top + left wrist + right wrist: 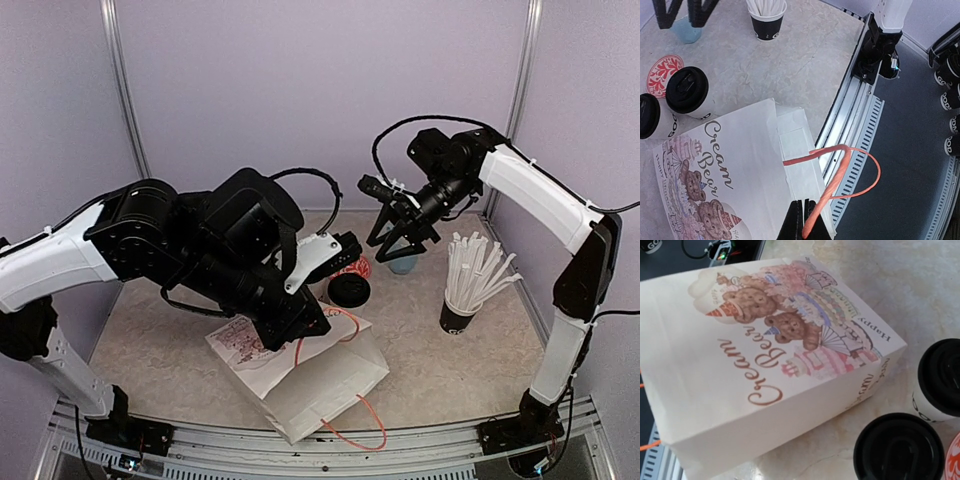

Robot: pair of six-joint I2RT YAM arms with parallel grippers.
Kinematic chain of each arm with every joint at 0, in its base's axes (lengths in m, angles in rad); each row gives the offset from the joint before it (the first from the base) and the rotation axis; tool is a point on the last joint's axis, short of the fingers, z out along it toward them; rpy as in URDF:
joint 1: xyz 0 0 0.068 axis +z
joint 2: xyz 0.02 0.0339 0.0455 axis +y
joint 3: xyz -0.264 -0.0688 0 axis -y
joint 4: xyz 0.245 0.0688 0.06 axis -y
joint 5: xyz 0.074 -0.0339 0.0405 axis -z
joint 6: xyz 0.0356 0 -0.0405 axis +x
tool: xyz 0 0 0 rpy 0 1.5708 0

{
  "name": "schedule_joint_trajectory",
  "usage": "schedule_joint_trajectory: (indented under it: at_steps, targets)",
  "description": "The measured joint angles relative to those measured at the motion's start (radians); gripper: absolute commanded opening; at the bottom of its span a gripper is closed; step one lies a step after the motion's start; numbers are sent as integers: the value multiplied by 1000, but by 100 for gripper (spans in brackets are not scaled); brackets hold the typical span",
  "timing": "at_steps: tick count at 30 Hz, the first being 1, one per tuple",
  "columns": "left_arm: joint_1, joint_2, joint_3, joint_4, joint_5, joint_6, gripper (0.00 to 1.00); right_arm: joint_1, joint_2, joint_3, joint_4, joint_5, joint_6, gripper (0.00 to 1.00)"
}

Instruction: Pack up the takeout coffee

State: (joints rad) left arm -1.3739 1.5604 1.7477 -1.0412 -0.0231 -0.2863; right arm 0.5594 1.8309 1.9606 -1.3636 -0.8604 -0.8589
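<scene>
Two white takeaway cups with black lids stand side by side at the closed end of the bag; they show in the left wrist view (687,92) (647,116) and the right wrist view (939,379) (898,449). In the top view one lid (349,290) shows. A white paper bag (310,375) printed with bears and "Cream Bear" is tipped over, its mouth end held up off the table. My left gripper (807,224) is shut on the bag's orange cord handle (840,170) at its mouth. My right gripper (400,238) is open and empty, hovering above a light blue mug (403,264).
A dark cup of white straws (460,312) stands at the right. A red-patterned round item (661,73) lies beside the cups. The bag's second orange handle (365,435) loops over the table's near edge by the metal rail (850,125).
</scene>
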Motion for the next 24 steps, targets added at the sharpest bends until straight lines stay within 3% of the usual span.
schedule_joint_trajectory:
  at_steps: [10, 16, 18, 20, 24]
  targets:
    - [26, -109, 74, -129, -225, -61, 1, 19, 4, -37, 88, 161, 80, 57]
    - [198, -151, 13, -142, -317, -38, 4, 36, 24, -32, 158, 291, 132, 65]
    - [251, -149, -11, -142, -345, -19, 9, 36, 37, -20, 175, 316, 142, 77]
    - [288, -146, -22, -142, -357, -1, 11, 36, 48, -7, 203, 338, 155, 97]
    - [336, -143, -27, -134, -368, 31, 12, 33, 51, -5, 265, 343, 186, 99]
